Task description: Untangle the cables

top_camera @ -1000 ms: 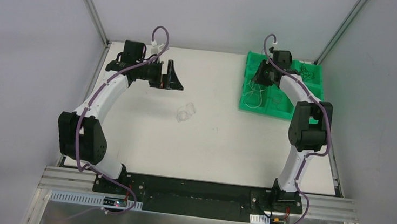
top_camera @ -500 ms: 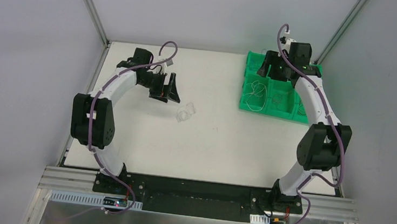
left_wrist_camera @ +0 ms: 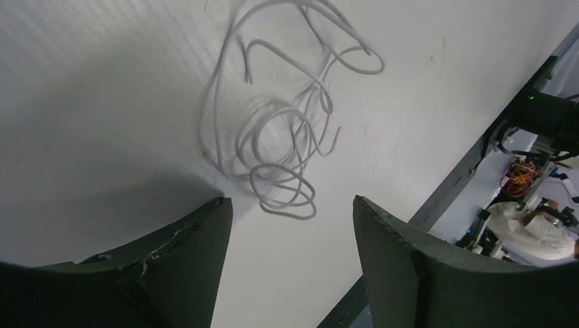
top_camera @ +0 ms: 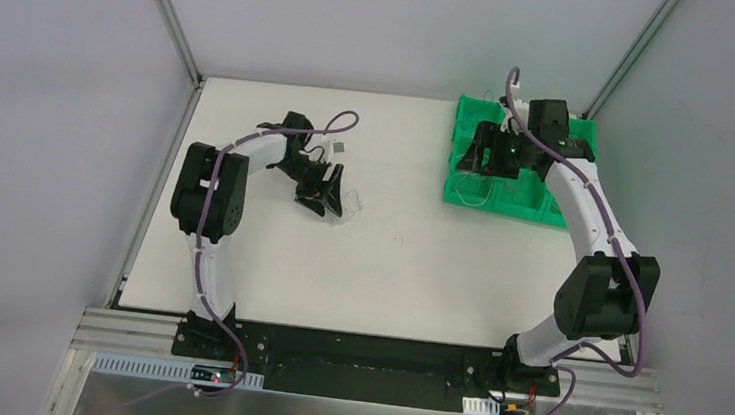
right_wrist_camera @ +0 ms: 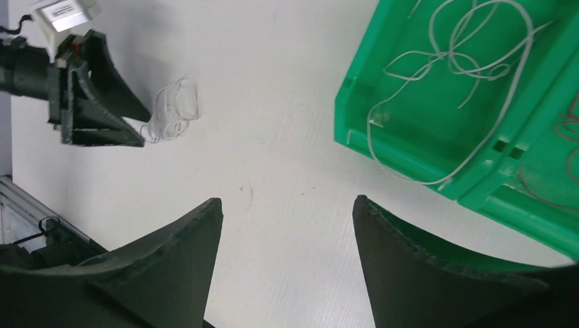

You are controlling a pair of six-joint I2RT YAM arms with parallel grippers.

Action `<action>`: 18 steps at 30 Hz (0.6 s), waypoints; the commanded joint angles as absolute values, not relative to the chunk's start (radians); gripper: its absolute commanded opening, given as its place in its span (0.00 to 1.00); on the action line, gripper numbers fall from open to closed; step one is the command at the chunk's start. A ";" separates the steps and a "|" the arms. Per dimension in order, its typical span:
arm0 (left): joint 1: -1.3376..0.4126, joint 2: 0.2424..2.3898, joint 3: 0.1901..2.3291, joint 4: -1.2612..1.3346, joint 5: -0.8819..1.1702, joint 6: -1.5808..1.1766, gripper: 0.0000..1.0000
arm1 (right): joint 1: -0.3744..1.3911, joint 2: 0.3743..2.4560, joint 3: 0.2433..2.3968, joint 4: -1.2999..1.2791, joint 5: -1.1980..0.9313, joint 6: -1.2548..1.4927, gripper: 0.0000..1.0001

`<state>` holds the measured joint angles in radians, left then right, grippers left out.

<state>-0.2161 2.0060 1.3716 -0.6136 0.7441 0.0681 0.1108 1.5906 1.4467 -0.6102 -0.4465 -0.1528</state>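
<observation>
Two groups of whitish cables are shown.

(a) The loose bunch [left_wrist_camera: 280, 137] is a curly knot of overlapping loops lying flat on the white table [left_wrist_camera: 102, 102]. It sits just ahead of the left gripper [left_wrist_camera: 290, 205]. Its lowest loop is close to the gap btwn the fingertips but not inside it. From the right wrist view the same bunch [right_wrist_camera: 174, 109] lies just beside the tips of the left gripper [right_wrist_camera: 143, 128].

(b) The tray cables [right_wrist_camera: 464, 48] are thin whitish strands spread in one compartment of the green tray [right_wrist_camera: 410, 171], ahead and to the right of the right gripper [right_wrist_camera: 287, 205]. One long strand curves close to the compartment wall nearest that gripper. Faint reddish wires [right_wrist_camera: 546, 191] lie in the adjoining compartment, farther to the gripper's right (too thin to count).

Left gripper [top_camera: 324, 204]: jaws apart, nothing btwn them, pitched down toward the table, with the loose bunch [top_camera: 347, 206] at its tips.

Right gripper [top_camera: 485, 163]: jaws likewise apart and empty. It is held over the table-side edge of the green tray [top_camera: 465, 198], w/ the tray directly under the fingers.

The two grippers are well apart, w/ open table [top_camera: 388, 270] btwn them.
</observation>
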 commanded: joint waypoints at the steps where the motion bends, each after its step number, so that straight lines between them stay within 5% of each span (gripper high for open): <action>1: -0.264 2.083 1.454 -0.618 0.720 0.065 0.60 | 0.165 1.529 1.411 -0.595 -0.509 -0.122 0.73; 4: -0.284 2.082 1.481 -0.618 0.769 0.052 0.09 | 0.209 1.541 1.407 -0.561 -0.513 -0.102 0.72; 5: -0.288 2.056 1.479 -0.616 0.793 0.060 0.00 | 0.224 1.545 1.402 -0.543 -0.520 -0.092 0.71; 18: -0.326 1.663 1.362 -0.560 1.060 0.168 0.00 | 0.429 1.707 1.435 -0.284 -0.689 0.184 0.81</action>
